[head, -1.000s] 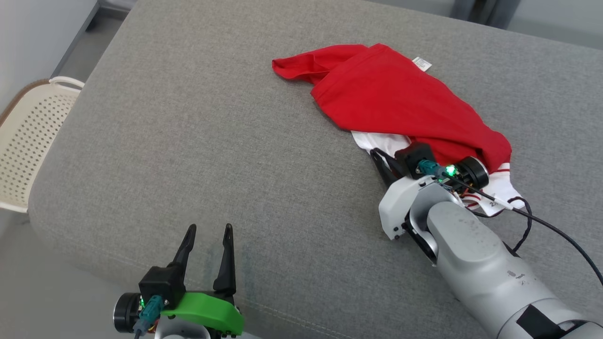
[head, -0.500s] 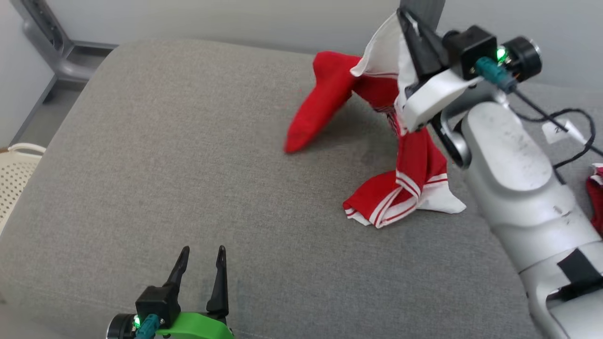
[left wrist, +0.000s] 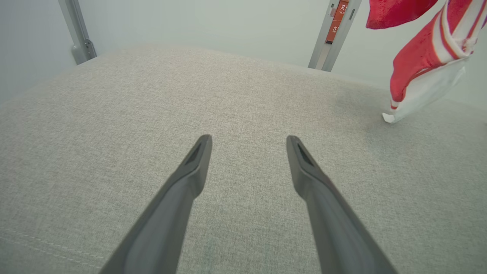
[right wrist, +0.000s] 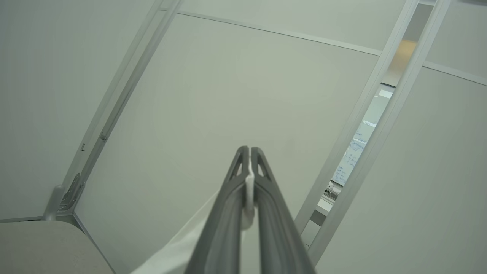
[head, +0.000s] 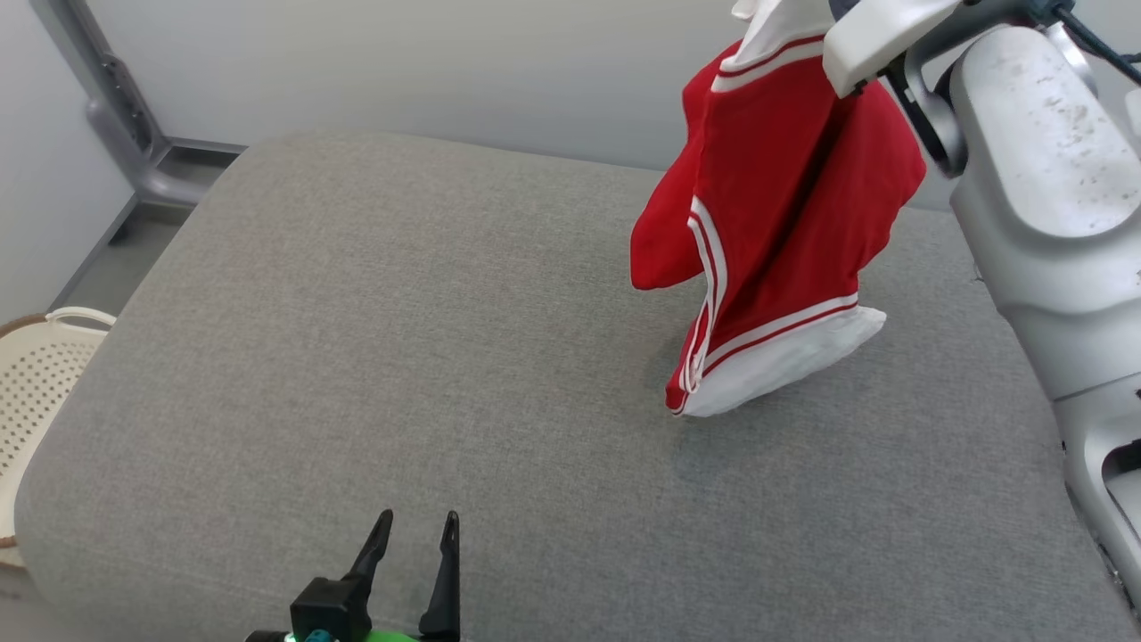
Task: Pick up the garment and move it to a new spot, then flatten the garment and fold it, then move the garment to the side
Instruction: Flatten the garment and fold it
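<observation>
Plainly soft and light: hangs limp as the garment [head: 784,205] it is, red body and white-striped band drooping in loose folds from a single high pinch. Held up by the right gripper [right wrist: 250,150], jaws pressed tight on a thin fold of the white edge, nothing more than that sliver between them. Dangles over the far right part of the grey cushion [head: 357,357], lowest white corner at or just above the fabric surface; cannot tell which. Likely to swing, twist and bunch on any quick move, and to collapse into a heap if simply lowered, so probably best laid down slowly and drawn along. No stiffness to push against and nothing to break; probably some risk of the thin pinch slipping under a tug. Sensible second hold, by this judgement: the lower striped hem or its white corner, taken flat rather than in a wad. Waits low at the near edge as the left gripper [head: 419,515], jaws spread wide and holding nothing, well apart from the cloth. Around: a perforated cream basket [head: 36,383] off the cushion's left side, a grey metal post [head: 125,116] by the far left corner, a pale wall behind. Closest obstacle probably the right forearm [head: 1043,160] itself, just beside the hanging cloth.
</observation>
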Controlling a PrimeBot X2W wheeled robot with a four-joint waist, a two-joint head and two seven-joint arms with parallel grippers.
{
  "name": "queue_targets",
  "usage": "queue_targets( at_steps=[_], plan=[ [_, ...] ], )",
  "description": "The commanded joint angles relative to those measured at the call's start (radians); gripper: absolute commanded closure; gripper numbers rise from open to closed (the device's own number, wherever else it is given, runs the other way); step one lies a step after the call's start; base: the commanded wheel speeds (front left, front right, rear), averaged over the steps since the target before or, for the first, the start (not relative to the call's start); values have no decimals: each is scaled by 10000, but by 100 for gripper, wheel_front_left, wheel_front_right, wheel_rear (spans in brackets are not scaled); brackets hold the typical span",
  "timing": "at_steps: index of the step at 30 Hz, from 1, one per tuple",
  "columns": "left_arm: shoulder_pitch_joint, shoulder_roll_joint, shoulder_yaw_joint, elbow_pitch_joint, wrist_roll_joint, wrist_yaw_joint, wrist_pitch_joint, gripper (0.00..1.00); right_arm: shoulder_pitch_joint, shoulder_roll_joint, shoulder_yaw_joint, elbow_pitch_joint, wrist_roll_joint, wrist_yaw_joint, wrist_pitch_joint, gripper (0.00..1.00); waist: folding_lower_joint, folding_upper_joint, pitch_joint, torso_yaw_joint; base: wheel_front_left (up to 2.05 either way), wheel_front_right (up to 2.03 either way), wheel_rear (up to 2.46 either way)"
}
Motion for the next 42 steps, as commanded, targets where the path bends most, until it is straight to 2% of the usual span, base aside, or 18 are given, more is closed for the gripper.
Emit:
queue_targets(
  at_steps=[1, 5, 10, 14, 21, 25, 28, 34, 35, 37, 42],
  plan=[
    [-116, 31, -76, 29, -109, -28, 9, 0, -307, -90, -69, -144, -17, -19, -23, 100, 0, 0, 116, 363, 0, 0, 0],
    [-222, 31, -224, 94, -177, -9, 9, 0, -444, -276, -114, -579, 23, -19, -22, 100, 0, 0, 175, 749, 0, 0, 0],
    [-34, 31, -59, 110, -174, 70, 9, 0, -39, -429, 109, -827, 373, -19, -22, 100, 0, 0, 199, 668, 0, 0, 0],
    [23, 31, -21, 52, -223, 90, 9, 0, 763, -708, 155, -876, 798, -19, -22, 100, 0, 0, 263, 219, 0, 0, 0],
    [-344, 31, 33, -149, -187, 138, 9, 0, 3101, -1690, 215, -1275, 1513, -19, -23, 100, 0, 0, 691, -953, 0, 0, 0],
    [-652, 31, -9, -150, -119, 83, 9, 0, 4303, -1958, 148, -1341, 1833, -19, -23, 100, 0, 0, 942, -1454, 0, 0, 0],
    [-899, 31, -49, -172, -129, 58, 9, 0, 5159, -1971, -114, -1179, 1941, -18, -23, 100, 0, 0, 1079, -1718, 0, 0, 0],
    [-1274, 33, -271, -186, -94, -31, 9, 0, 6963, -1530, -1201, -674, 1707, -18, -24, 100, 0, 0, 1310, -2092, 0, 0, 0],
    [-1321, 31, -321, -182, -81, -62, 9, 0, 7241, -1386, -1494, -477, 1694, -19, -24, 74, 0, 0, 1334, -2164, 0, 0, 0],
    [-1395, 31, -397, -176, -89, -85, 9, 0, 7598, -1099, -1908, -508, 1496, -18, -24, 0, 0, 0, 1383, -2278, 0, 0, 0],
    [-1733, 33, -696, -133, 17, -254, 9, 0, 8285, -368, -2872, -1159, 1015, -18, -23, 0, 0, 0, 1610, -2625, 0, 0, 0]
  ],
)
